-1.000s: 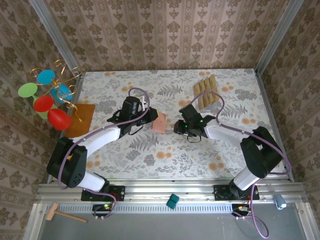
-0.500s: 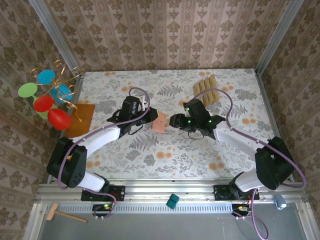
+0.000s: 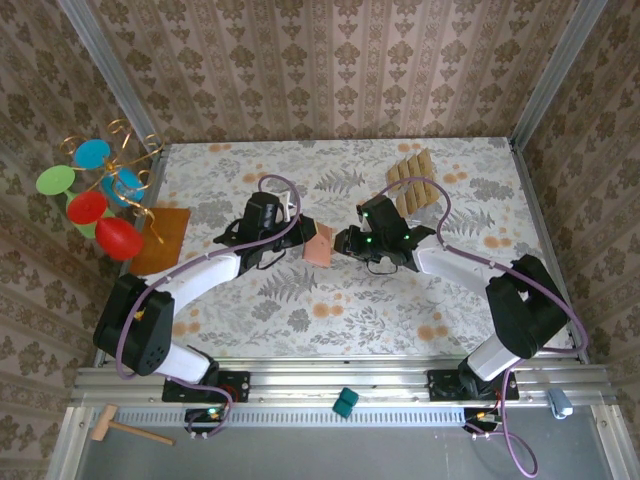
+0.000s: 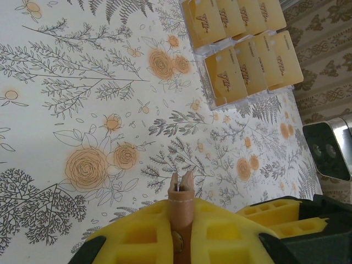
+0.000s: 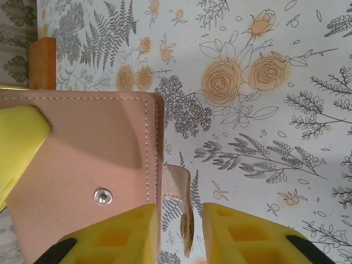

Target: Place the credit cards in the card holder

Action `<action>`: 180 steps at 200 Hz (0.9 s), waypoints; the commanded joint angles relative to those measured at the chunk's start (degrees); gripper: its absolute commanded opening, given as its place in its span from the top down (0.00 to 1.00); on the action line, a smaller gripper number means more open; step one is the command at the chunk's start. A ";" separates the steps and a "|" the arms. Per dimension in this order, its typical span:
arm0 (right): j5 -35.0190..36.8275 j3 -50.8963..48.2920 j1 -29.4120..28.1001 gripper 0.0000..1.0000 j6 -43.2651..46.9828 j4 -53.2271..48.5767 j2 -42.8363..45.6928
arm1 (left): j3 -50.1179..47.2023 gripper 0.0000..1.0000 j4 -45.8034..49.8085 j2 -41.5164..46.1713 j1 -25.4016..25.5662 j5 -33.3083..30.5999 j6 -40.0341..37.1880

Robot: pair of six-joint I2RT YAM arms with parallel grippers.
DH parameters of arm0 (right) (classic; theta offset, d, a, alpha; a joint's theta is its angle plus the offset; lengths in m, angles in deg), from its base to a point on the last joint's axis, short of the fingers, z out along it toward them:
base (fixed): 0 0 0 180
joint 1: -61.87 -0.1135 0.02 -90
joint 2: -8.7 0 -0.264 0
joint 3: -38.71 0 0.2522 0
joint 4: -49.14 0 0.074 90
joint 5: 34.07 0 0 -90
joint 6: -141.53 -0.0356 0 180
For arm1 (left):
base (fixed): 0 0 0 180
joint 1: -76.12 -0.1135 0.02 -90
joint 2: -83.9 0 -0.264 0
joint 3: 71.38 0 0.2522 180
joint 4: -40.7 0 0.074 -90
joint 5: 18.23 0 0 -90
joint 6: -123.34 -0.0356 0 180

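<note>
Right gripper point(image 5: 180, 234) has swung in beside the wallet point(image 5: 88, 148), which my left gripper point(image 4: 180, 212) clamps by one edge at mid-table. My right jaws stand partly open astride its flap point(image 5: 175, 184), gripping nothing. Limp, light leather: I'd take the flap's tip. Stiff, slick cards point(image 4: 247, 52) lie well apart. The wallet's pockets are hidden.

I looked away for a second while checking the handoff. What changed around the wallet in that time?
The right end effector moved left to the wallet, now straddling its strap. The left end effector kept hold of the wallet; the cards stayed by the far edge.
</note>
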 commanded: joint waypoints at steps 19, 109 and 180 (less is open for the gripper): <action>-1.03 0.96 0.17 0.80 -0.46 1.62 -1.31 | 1.96 1.00 -1.93 0.08 0.05 0.81 -0.77; -2.23 1.33 1.64 1.00 1.09 -1.25 2.62 | 1.39 0.49 -1.58 -2.54 -0.65 -0.67 -1.71; -4.78 2.20 1.40 1.00 1.63 -5.38 6.93 | -0.87 0.37 -5.04 -8.71 -1.86 -0.06 -1.18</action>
